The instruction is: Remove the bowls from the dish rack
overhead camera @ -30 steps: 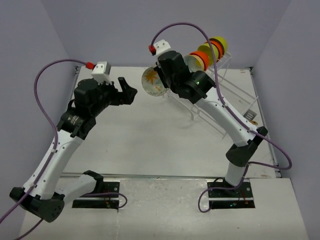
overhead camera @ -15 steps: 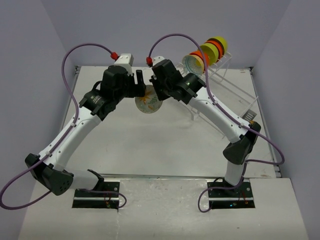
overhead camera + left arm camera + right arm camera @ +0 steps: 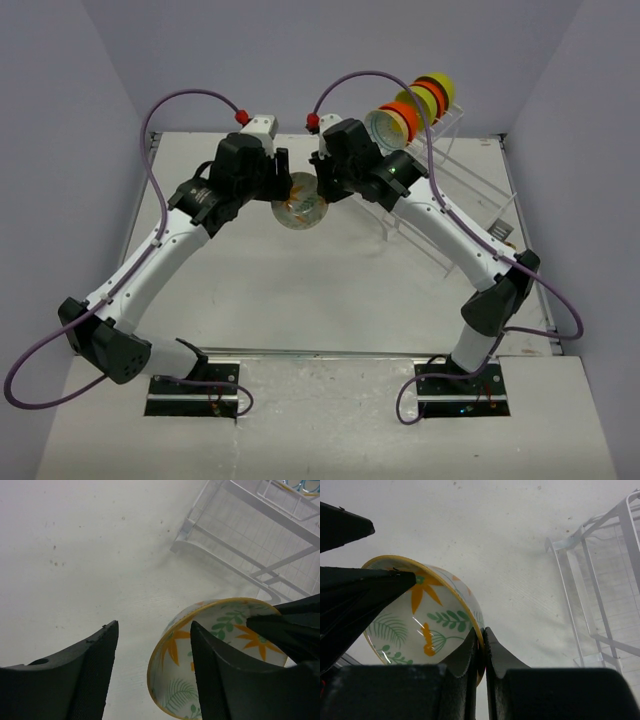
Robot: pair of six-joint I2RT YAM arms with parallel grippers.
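Your left tool: swung in within the last second, jaws wide, straddling rim of floral bowl, not yet closed. Bowl hangs between tools, above surface. Your right tool: pinched on opposite rim, moved clear of dish rack. Handover likely next. Other bowls racked behind right tool.

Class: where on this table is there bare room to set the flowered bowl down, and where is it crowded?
Free: the broad table middle, on the near side of the flowered bowl. Crowded: the dish rack side at right, and where left hand and right hand meet.
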